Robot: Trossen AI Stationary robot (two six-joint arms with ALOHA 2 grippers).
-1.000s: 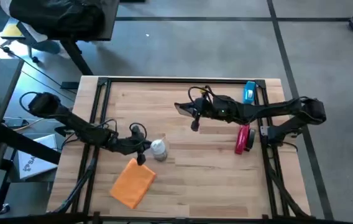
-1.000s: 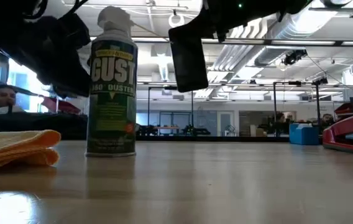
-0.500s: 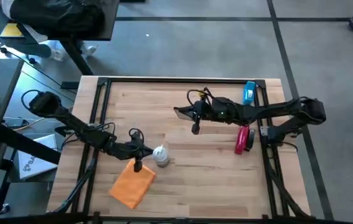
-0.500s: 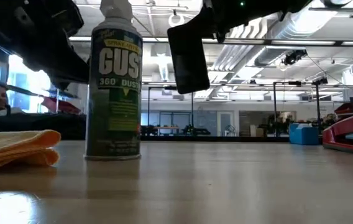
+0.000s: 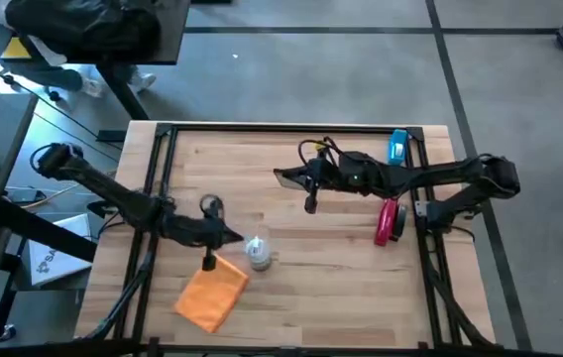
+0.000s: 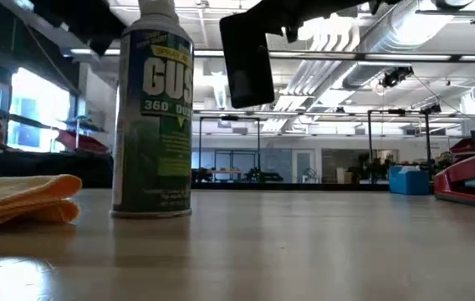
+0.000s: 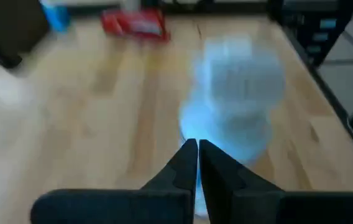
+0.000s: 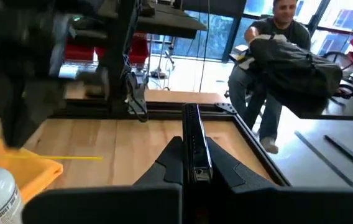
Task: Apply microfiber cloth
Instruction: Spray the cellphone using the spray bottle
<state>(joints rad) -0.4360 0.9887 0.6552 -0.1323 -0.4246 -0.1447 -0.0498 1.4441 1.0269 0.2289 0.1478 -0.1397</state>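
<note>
The orange microfiber cloth (image 5: 212,294) lies folded on the table near its front left, also in the low view (image 6: 20,201); no gripper touches it. Just to its far right a spray duster can (image 5: 258,253) stands upright on its base (image 6: 151,209). My left gripper (image 7: 197,150) is shut and hovers at the can's left side (image 5: 236,236). My right gripper (image 5: 313,180) is over the table's middle, shut on a black phone (image 5: 291,178), which shows high in the low view (image 6: 247,58). My left gripper's shut fingertips (image 7: 189,155) are close to the can's white upper part (image 7: 238,81), coming from the table's left and slanting down; I cannot tell whether they touch it. My right gripper pinches the phone's two flat faces between its fingers at the end nearest the arm (image 8: 193,163). The fingers lie level, pointing toward the table's left, along the phone. The phone stands on edge, lifted clear of the table.
A red stapler (image 5: 389,221) lies at the right side and a blue object (image 5: 397,147) at the far right corner. Black rails (image 5: 163,159) frame the tabletop. A person (image 8: 276,68) stands beyond the table's left edge.
The can has slid a little toward the table's near edge, staying upright. My left gripper has gone along beside it and then risen. My right gripper has raised the phone slightly.
</note>
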